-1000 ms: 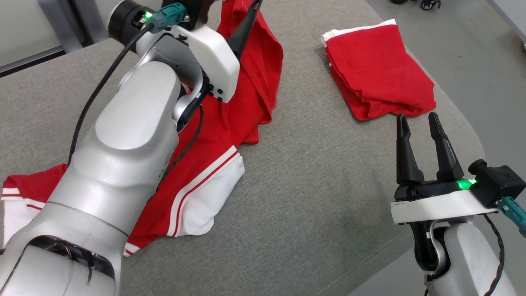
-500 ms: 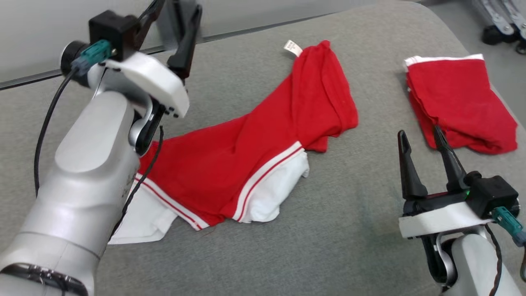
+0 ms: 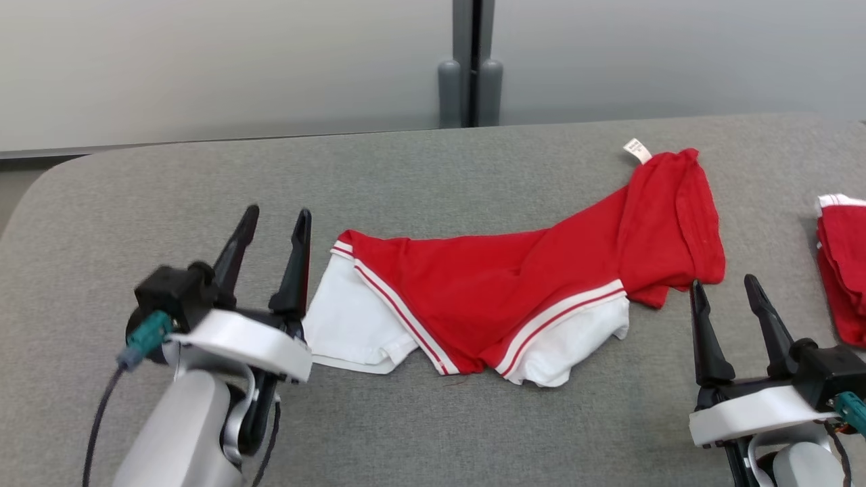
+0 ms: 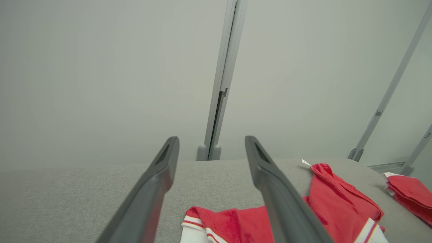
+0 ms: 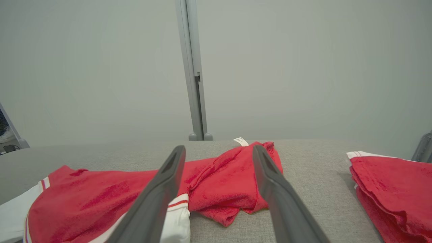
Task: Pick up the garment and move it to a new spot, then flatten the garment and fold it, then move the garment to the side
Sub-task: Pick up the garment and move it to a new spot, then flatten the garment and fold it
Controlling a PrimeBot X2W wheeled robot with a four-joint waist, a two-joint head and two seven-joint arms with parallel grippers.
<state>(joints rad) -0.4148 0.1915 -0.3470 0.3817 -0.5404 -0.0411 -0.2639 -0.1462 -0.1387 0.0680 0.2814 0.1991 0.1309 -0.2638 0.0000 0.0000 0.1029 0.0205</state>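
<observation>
Left hand [image 3: 279, 212] just beside garment [image 3: 487, 291]; right hand [image 3: 723, 281] near its red end

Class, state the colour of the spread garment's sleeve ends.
White cloth sleeve ends, with a red stripe; head view shows them best.

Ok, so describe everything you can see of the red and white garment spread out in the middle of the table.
The garment is red knit-looking cloth with two white panels at its near edge, each bordered by red and white stripes. A small white tag sticks out at its far right end, where the cloth is bunched and folded over. It lies loosely, wrinkled, not flat, on the grey table. Nothing else appears to touch it.
</observation>
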